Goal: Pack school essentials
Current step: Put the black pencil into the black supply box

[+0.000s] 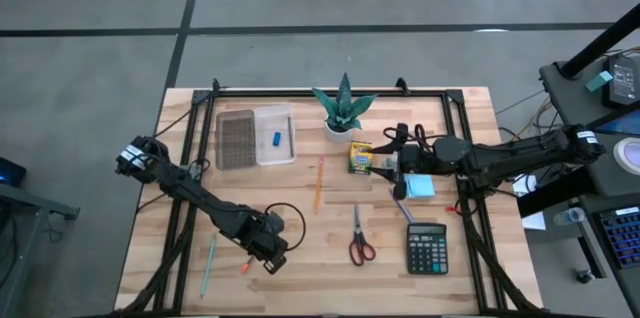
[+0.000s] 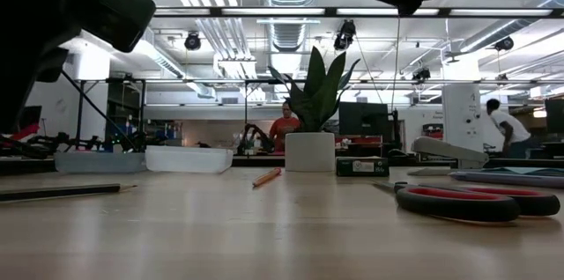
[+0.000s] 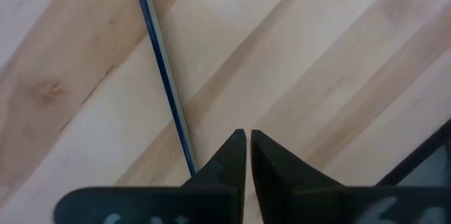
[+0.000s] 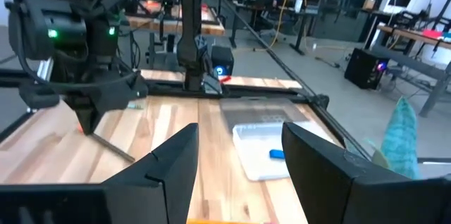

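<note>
Green pencil (image 3: 163,76) beside left tool (image 3: 245,138), tips nearly pressed together, empty | right tool (image 4: 239,155) half open, empty

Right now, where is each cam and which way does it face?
High: above table, straight down; both arms show.
Low: tabletop height, level past scissors into room; arms dark overhead.
Left wrist: on left arm, down at a pencil; jaws shut.
Right wrist: on right arm, across table at left arm; jaws open.
Shared: high and right wrist both see the tray.
</note>
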